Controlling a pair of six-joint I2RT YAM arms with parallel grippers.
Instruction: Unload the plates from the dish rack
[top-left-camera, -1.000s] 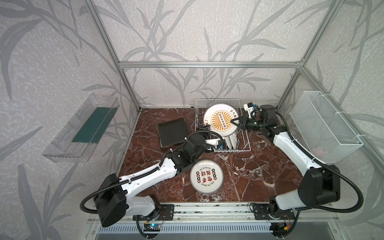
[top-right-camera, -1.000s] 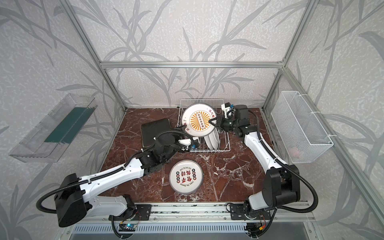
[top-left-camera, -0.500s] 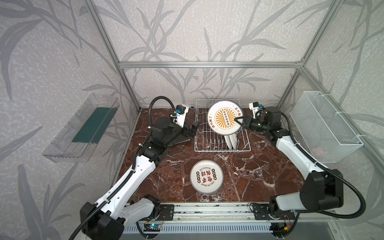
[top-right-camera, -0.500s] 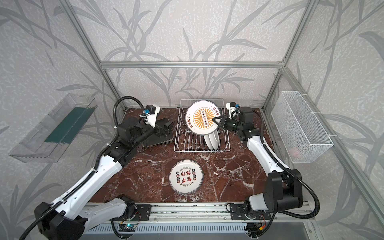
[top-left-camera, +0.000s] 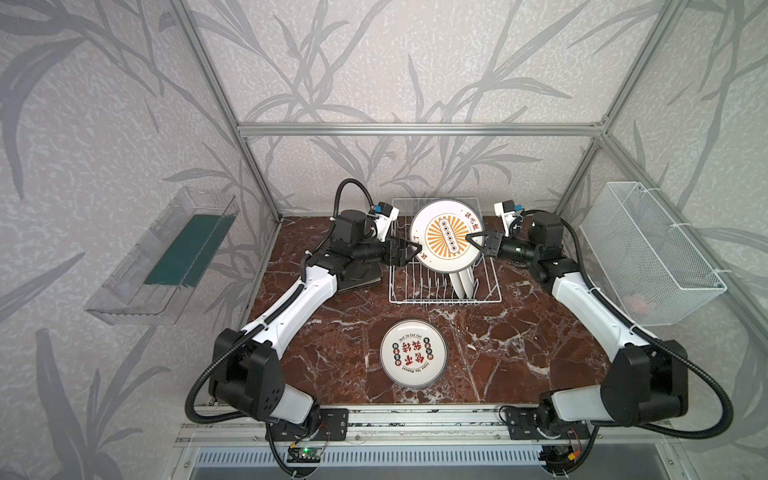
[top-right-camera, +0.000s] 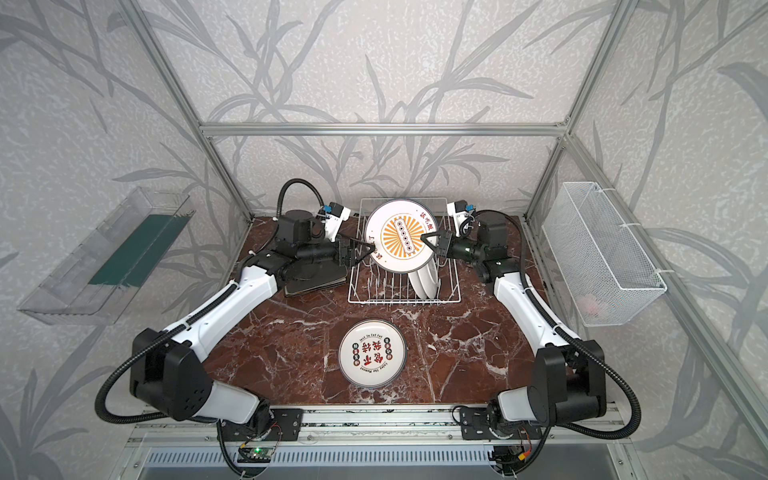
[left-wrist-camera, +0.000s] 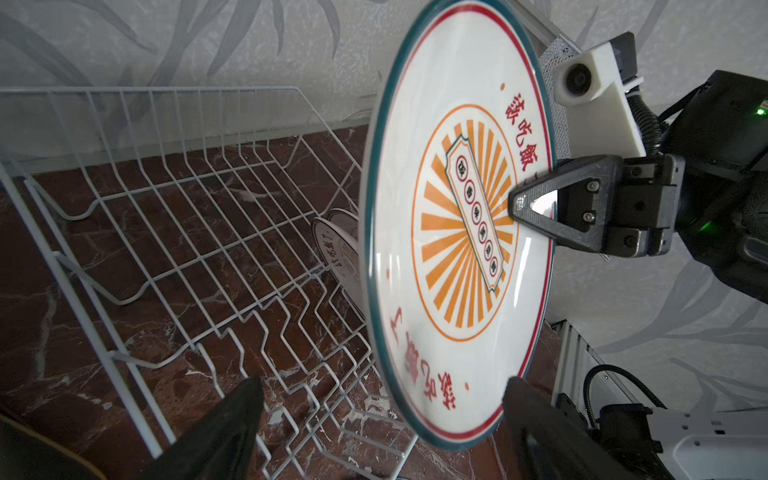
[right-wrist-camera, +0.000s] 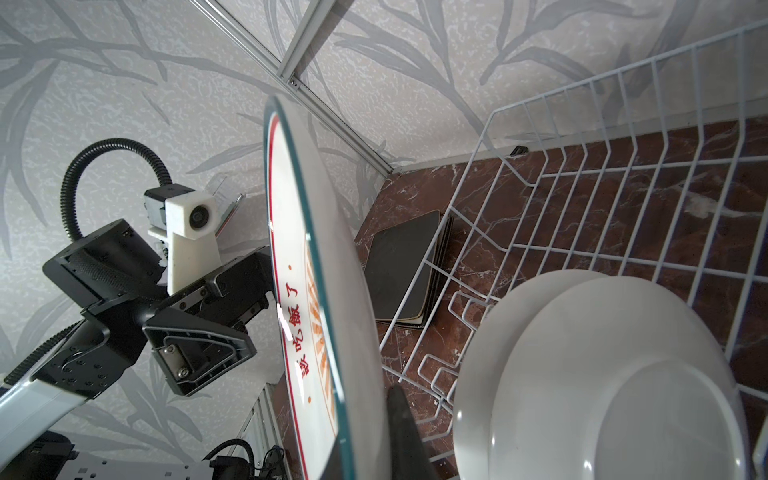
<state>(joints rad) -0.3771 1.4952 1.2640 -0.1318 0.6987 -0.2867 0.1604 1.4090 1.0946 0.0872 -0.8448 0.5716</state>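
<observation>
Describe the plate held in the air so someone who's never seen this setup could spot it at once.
A white wire dish rack stands at the back of the marble table. Above it, the right gripper holds a round plate by its rim. Unlike the plates standing in the rack and the flat red-lettered plate in front, it alone is raised, orange sunburst showing.

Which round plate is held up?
The sunburst plate, pinched by the right claw above the dish rack; the racked plates stand upright, the lettered plate lies on the table.
</observation>
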